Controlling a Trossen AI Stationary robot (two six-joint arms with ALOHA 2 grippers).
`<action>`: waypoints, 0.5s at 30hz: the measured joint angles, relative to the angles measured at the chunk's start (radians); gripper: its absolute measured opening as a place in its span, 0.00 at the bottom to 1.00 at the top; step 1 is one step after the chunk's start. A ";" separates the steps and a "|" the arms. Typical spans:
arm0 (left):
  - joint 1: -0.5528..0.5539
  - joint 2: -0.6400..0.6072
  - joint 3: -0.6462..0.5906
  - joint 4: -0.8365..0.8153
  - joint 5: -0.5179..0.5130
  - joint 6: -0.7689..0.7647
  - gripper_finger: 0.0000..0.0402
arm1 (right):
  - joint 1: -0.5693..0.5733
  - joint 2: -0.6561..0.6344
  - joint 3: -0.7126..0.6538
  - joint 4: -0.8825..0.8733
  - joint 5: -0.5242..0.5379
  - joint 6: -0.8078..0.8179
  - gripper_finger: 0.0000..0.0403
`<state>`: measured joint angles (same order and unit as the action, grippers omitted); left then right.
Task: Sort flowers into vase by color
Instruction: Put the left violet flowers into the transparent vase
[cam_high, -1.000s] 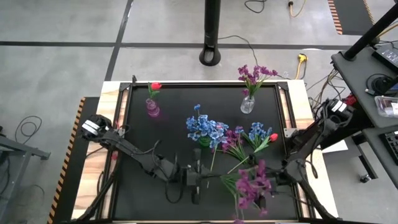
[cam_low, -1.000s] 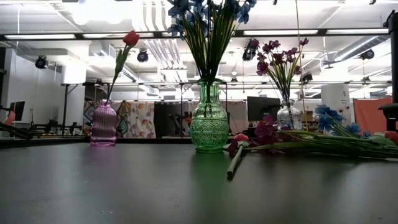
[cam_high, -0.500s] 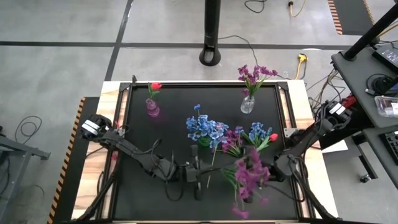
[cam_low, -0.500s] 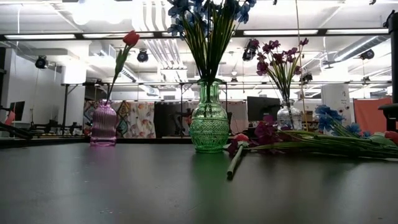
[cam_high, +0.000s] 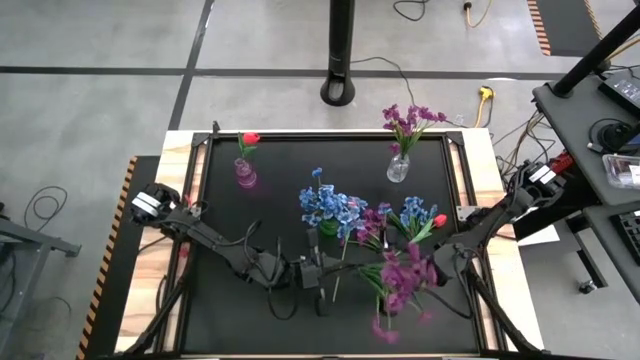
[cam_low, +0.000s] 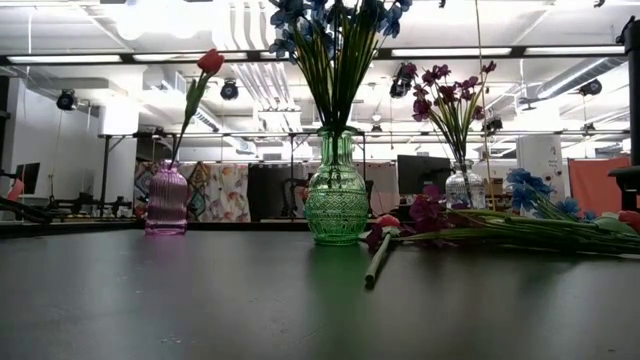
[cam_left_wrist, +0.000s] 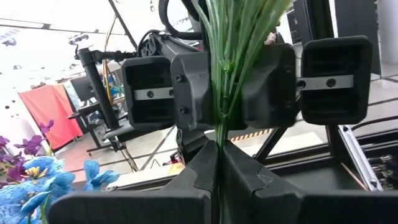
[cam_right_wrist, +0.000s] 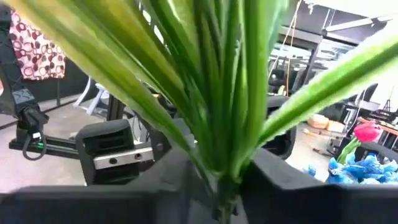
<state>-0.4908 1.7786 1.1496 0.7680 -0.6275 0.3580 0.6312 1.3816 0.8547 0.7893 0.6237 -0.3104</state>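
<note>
we find no brand, label or readable writing in any view.

nearest the front edge of the table, in the high view, the right gripper (cam_high: 432, 272) holds a purple spray (cam_high: 402, 283) by its green stems, the blossoms hanging out over the black mat (cam_high: 230, 310). in the right wrist view the fingers (cam_right_wrist: 280, 180) are pressed together on the stem bundle (cam_right_wrist: 224, 124), which fans up from the pinch. the left gripper (cam_high: 318, 290) sits just beside it toward the table's middle. in the left wrist view its own fingers (cam_left_wrist: 186, 180) close on a thin green stem (cam_left_wrist: 217, 106), and the other arm's gripper faces it close by, clamped on the same stems. so both claws pinch the one bunch.

a little farther back, loose flowers lie on the mat: a purple spray (cam_high: 375, 225), a blue cluster (cam_high: 413, 212) and a red tulip (cam_high: 439, 220). the low view shows them lying flat, with one cut stem end (cam_low: 376, 265) pointing forward; it shows neither gripper.

at the middle stands the green vase (cam_low: 336, 205) with blue blooms (cam_high: 330, 205).

farthest back, the pink vase (cam_high: 245, 175) holds a red tulip bud (cam_high: 251, 138), and the clear vase (cam_high: 398, 168) holds purple sprays (cam_high: 410, 118). only the low view shows the room behind them.
</note>
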 joint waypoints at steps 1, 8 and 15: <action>0.000 0.000 0.000 0.000 0.001 -0.001 0.01 | 0.000 -0.002 0.000 -0.001 0.000 -0.001 0.16; 0.000 -0.043 0.000 -0.116 -0.006 -0.072 0.21 | 0.001 -0.068 0.016 -0.144 0.004 0.072 0.04; -0.031 -0.114 0.000 -0.317 -0.186 -0.105 0.44 | -0.019 -0.212 0.175 -0.745 0.108 0.318 0.03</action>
<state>-0.5221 1.6643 1.1496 0.4511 -0.8131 0.2531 0.6120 1.1696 1.0299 0.0444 0.7314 0.0072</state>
